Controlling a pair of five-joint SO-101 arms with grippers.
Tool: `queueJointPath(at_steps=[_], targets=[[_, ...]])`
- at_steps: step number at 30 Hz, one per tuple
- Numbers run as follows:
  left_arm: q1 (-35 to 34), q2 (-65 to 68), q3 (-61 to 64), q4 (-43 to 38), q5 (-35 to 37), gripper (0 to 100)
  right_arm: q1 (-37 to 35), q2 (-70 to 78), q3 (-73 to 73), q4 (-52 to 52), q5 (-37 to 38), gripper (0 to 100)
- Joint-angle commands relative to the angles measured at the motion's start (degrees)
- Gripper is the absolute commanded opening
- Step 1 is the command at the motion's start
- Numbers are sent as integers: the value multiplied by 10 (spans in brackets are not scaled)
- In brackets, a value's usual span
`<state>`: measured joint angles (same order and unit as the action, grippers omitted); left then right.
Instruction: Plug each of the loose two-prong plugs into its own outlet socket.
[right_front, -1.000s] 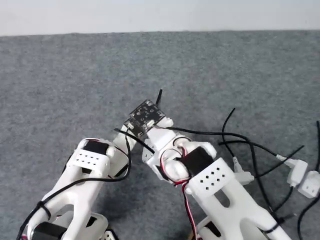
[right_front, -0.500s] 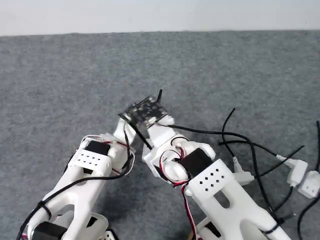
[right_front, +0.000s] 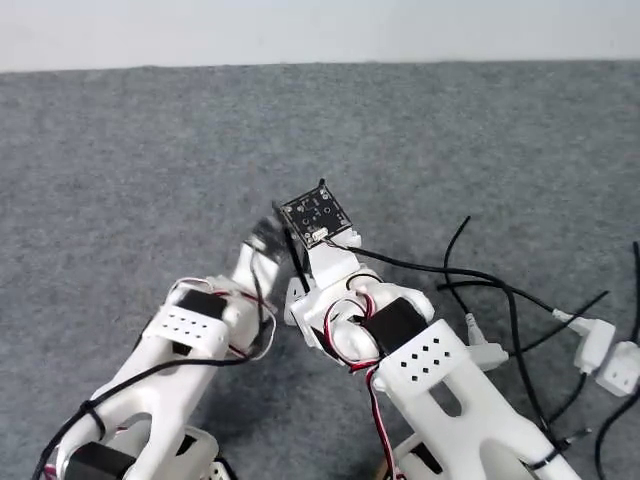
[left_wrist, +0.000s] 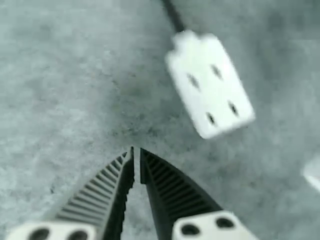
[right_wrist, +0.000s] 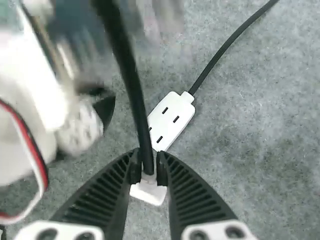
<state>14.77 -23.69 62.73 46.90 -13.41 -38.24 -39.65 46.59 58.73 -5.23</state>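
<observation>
over grey carpet (right_front: 120, 150), right end effector (right_wrist: 148, 162) gripping a plug (right_wrist: 148, 194), left end effector (left_wrist: 136, 152) closed empty near outlet block (left_wrist: 210, 85)

We can't read any text, labels or numbers here: nothing legible on the outlet block (left_wrist: 209, 82), the plug (right_wrist: 148, 192) or the little circuit board (right_front: 316, 215), far as we see.

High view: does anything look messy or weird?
Yes. At the right of the carpet, the black cables cross in a tangle, with plugs already in outlet blocks among them. The outlet socket by the grippers has all its slots empty.
</observation>
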Motion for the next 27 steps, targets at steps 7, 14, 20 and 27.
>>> queueJointPath(at_steps=[7,14,20,27], targets=[[20,-17,10,22,-71,14,8,-18,-5,-2,18,9],[-123,-17,-37,-22,69,14,47,-10,-2,-59,-23,9],[-259,-13,-51,-72,142,14,51,23,-4,-118,-42,9],[-278,-16,-51,-71,141,14,53,132,-47,-169,-55,9]])
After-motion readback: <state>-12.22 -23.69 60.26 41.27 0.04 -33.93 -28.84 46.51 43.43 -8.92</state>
